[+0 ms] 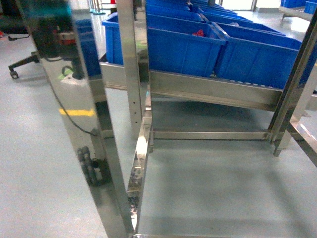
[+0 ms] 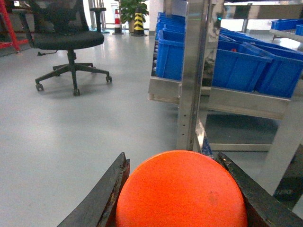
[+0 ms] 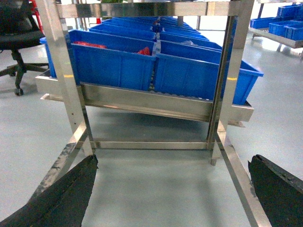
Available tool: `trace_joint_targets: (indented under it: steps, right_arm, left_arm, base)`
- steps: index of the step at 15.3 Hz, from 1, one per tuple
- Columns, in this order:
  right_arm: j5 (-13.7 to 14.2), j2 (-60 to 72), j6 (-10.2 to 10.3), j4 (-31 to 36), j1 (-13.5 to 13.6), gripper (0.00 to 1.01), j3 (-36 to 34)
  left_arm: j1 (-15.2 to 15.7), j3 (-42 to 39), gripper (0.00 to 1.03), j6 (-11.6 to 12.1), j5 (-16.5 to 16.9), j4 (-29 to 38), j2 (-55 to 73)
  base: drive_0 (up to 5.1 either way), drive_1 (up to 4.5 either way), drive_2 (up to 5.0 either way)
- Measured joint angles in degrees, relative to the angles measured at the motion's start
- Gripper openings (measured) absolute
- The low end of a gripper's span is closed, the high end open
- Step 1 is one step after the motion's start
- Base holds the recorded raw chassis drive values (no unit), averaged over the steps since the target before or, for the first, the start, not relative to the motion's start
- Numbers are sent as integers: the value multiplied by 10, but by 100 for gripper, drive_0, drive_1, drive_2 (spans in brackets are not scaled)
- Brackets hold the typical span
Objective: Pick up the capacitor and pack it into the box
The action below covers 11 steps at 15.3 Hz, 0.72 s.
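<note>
Left end effector (image 2: 182, 198) clamps an orange ball (image 2: 182, 194); right end effector (image 3: 173, 189) spread wide.

Grey floor (image 1: 208, 188), steel rack (image 3: 142, 101) (blue bins (image 3: 113, 64)), office chair (image 2: 68, 38)

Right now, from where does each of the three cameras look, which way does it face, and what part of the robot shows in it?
Head: rides on the robot, slants down at the steel rack and grey floor; no arm shows.
Left wrist: sits low, faces forward past the left gripper, shut on an orange ball, toward an office chair.
Right wrist: sits low, faces the rack head-on; the right gripper shows, fingers wide apart and empty.
Shared: all three see the blue bins on the rack.
</note>
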Motion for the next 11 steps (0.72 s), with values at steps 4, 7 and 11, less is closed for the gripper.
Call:
trace_joint_targets:
  steps: [4,7,11]
  right_arm:
    - [0,0,0,-2,0,98,0]
    - [0,0,0,3,0,98,0]
    - [0,0,0,1,0,98,0]
  left_arm:
    - [0,0,44,0,0,0,0]
    - [0,0,44,0,0,0,0]
    - [0,0,44,0,0,0,0]
  base:
    - [-464,163,364]
    - [-473,144,356]
    - [-474,142,355]
